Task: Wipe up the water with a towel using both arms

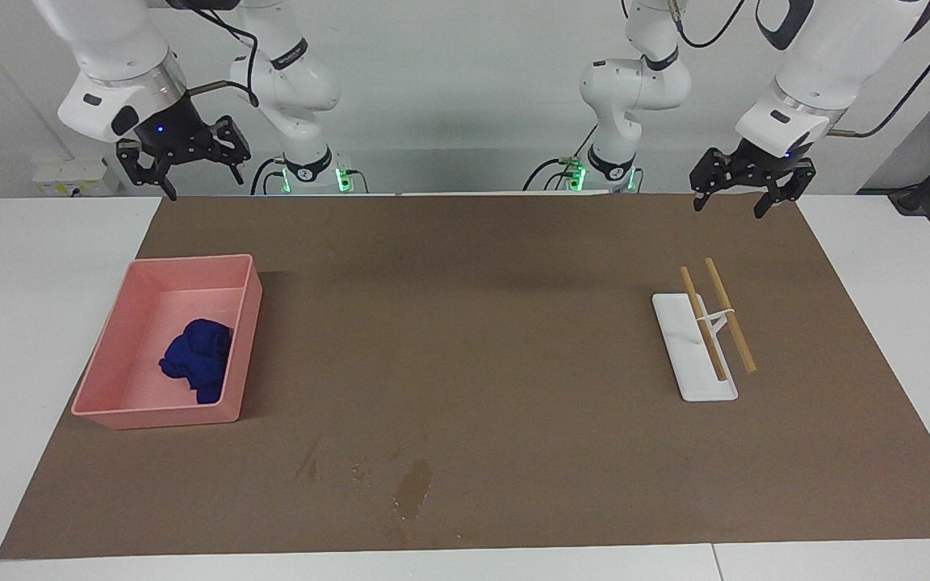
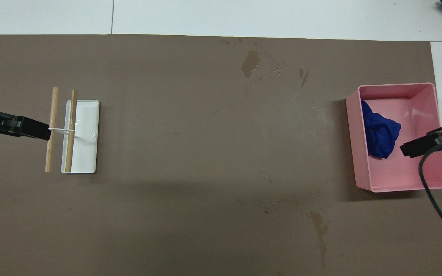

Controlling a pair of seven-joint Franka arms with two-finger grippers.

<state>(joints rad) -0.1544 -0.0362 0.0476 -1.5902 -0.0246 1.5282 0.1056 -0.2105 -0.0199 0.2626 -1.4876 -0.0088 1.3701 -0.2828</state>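
The blue towel point(image 1: 198, 359) lies bunched in a pink bin point(image 1: 114, 355) toward the right arm's end of the table; it also shows in the overhead view point(image 2: 378, 132). The water point(image 1: 412, 488) is a dark wet patch with droplets beside it on the brown mat, farther from the robots than the bin; it also shows in the overhead view point(image 2: 251, 63). My right gripper point(image 1: 203, 186) is open and empty, high in the air, over the bin in the overhead view point(image 2: 409, 148). My left gripper point(image 1: 728, 208) point(image 2: 38, 132) is open and empty, raised beside the stick tray.
A white tray point(image 1: 695, 379) with two wooden sticks point(image 1: 727, 315) propped across it stands toward the left arm's end of the mat; it also shows in the overhead view point(image 2: 86, 153). A faint streaky stain point(image 2: 319, 226) marks the mat nearer to the robots.
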